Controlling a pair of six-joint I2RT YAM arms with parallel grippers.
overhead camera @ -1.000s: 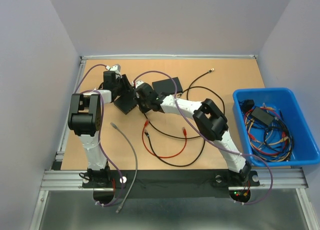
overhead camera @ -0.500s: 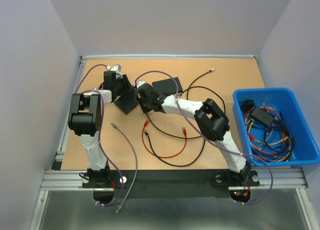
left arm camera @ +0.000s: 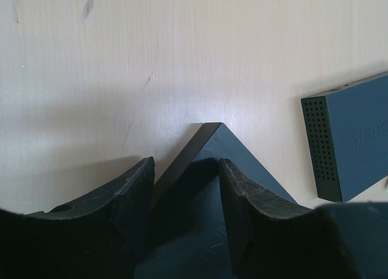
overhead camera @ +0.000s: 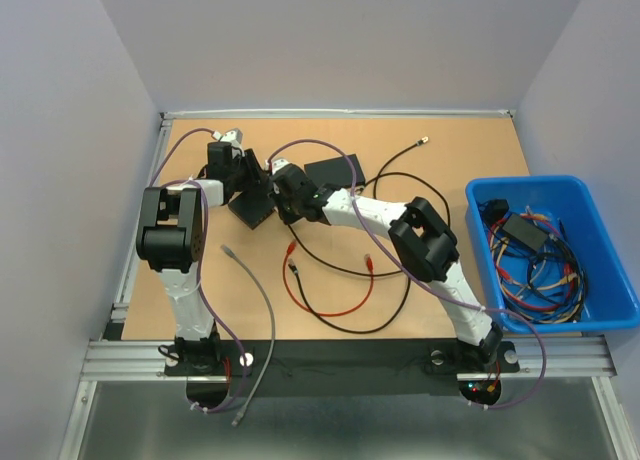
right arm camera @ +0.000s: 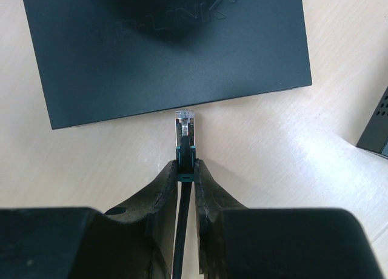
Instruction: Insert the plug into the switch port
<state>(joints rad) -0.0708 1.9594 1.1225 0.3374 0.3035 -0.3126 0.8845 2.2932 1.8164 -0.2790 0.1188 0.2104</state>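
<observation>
The black switch (overhead camera: 252, 204) lies at the back left of the table, and its TP-LINK top (right arm camera: 170, 48) fills the upper part of the right wrist view. My left gripper (overhead camera: 238, 176) is half open around one corner of the switch (left arm camera: 212, 139), with a finger on either side of it. The right gripper (right arm camera: 185, 165) is shut on the plug (right arm camera: 185, 124), a clear connector on a black cable. The plug's tip sits just short of the switch's near edge. No port shows in any view.
A second black box (overhead camera: 336, 171) with vent holes (left arm camera: 351, 145) lies just right of the switch. Red (overhead camera: 330, 305), black (overhead camera: 385, 315) and grey (overhead camera: 258, 300) cables loop over the middle of the table. A blue bin (overhead camera: 478, 192) of cables stands at the right.
The right gripper has stayed close to the switch with the plug. The left arm and the switch have not moved.
</observation>
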